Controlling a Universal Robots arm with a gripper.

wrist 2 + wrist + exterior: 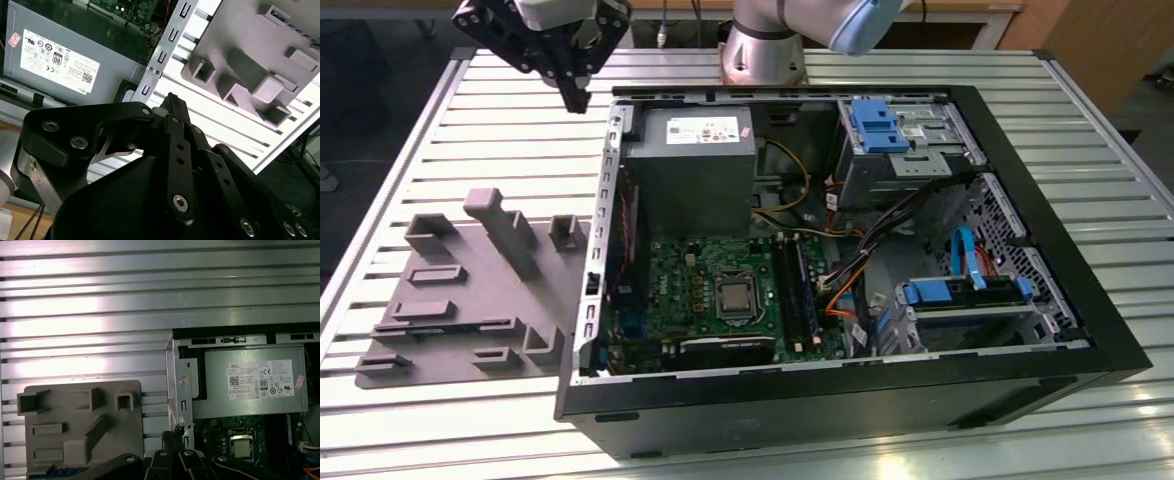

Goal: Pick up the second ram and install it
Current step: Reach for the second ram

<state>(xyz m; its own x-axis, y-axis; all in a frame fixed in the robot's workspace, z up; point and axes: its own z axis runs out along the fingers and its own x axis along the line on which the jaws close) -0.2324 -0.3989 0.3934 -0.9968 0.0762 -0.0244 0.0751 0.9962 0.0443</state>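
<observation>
My gripper (574,98) hangs high over the table, just outside the back corner of the open computer case (1067,300) on the exterior view's left. Its fingers meet in a point with nothing visible between them, as the second wrist view (171,101) also shows. In the first wrist view a thin dark blue strip (65,471) lies on the grey holder tray (80,390), partly hidden by the gripper body; I cannot tell whether it is the second ram. The green motherboard (720,295) with its long black slots (797,295) lies inside the case.
The grey power supply (687,160) fills the case's back corner near the gripper. Blue drive brackets (878,125) and loose cables (854,270) sit on the exterior view's right. The holder tray (467,300) has raised posts. The arm's base (767,45) stands behind the case.
</observation>
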